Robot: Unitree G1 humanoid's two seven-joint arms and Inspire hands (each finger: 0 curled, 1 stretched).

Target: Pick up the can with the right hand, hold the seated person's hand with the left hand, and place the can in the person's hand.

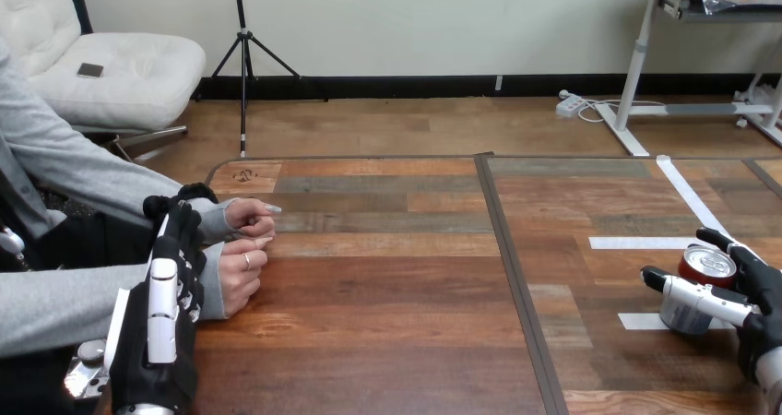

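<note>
A red-topped silver can (708,269) stands upright on the table near the right edge, on a strip of white tape. My right hand (752,290) is wrapped round it, thumb across its near side and fingers behind it. At the left the person's two hands (244,249) rest loosely closed on the table, one beside the other. My left hand (161,327) reaches up from the bottom left, lies over the person's nearer wrist and extends to the grey sleeve cuff of the farther one. I cannot tell whether it grips either wrist.
The wooden table (387,295) has a dark seam (516,277) running front to back through its middle. White tape strips (682,194) mark the right part, one diagonal and two short ones around the can.
</note>
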